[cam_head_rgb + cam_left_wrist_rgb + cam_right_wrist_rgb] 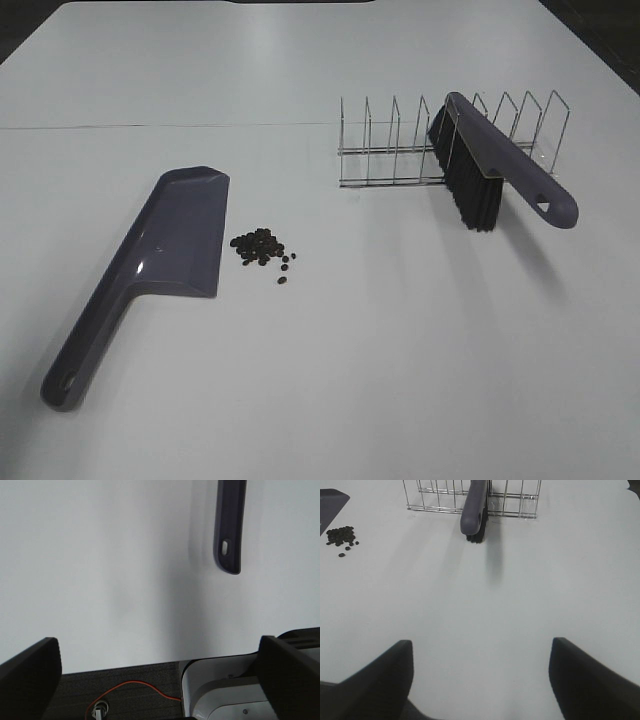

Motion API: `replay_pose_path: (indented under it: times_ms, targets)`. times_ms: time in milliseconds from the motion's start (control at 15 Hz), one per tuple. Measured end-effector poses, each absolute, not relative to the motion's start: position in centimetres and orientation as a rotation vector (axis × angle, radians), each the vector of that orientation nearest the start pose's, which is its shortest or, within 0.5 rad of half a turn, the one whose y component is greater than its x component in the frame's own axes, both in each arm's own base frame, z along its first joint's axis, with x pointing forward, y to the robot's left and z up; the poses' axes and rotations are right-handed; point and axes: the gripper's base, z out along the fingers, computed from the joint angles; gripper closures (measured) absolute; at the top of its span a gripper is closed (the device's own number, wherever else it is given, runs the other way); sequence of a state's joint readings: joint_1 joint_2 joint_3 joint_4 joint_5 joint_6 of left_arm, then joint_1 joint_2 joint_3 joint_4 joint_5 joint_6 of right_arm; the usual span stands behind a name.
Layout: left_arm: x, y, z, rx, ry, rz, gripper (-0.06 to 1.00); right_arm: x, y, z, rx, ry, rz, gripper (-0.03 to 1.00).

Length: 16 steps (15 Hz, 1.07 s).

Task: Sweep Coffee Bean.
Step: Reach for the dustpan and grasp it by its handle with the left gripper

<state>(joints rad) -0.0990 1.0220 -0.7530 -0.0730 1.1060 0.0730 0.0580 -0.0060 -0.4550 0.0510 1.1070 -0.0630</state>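
You have a white counter (400, 380) carrying a purple dustpan (185, 235) at left, a small heap of coffee beans (260, 246) just beside its lip, and a wire rack (390, 183) at upper right.

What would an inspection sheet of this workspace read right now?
Surface: white table, one faint seam across the far part.
Job's things: coffee beans piled beside the purple dustpan, which lies flat; purple brush propped bristles-down in the wire rack.
Clutter: nothing seen beyond the rack.
Grippers: left gripper open, empty; right gripper open, empty.
Cables: orange wire on the dark surface below the left gripper.
Surroundings: dark area past the table's far corners.
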Motion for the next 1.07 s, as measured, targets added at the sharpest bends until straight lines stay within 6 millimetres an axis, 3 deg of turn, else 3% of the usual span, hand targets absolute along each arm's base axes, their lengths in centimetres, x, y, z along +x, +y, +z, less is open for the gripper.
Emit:
replay_pose_path:
  times_ms: [200,267,533,733,867,1067]
  targets:
    - [18.7,-4.6,25.0,0.323,2.953,-0.163,-0.04,-0.3,0.4,26.1,-0.131,2.125,0.059,0.31]
    - [20.9,-5.7,23.4,0.318,3.012,-0.205,-0.04,-0.3,0.4,26.1,-0.131,2.125,0.059,0.31]
    - [25.0,-6.3,19.7,0.25,3.002,-0.16,-0.03,-0.3,0.4,26.1,-0.131,2.125,0.059,0.31]
    - [26.6,-7.0,17.1,0.209,2.984,-0.123,0.01,-0.3,0.4,26.1,-0.131,2.125,0.059,0.31]
    - [28.2,-8.7,15.5,0.244,2.946,-0.132,0.07,-0.3,0.4,26.1,-0.131,2.125,0.059,0.31]
    - [29.6,-9.6,14.6,0.201,2.96,-0.139,0.12,-0.3,0.4,26.1,-0.131,2.125,0.059,0.31]
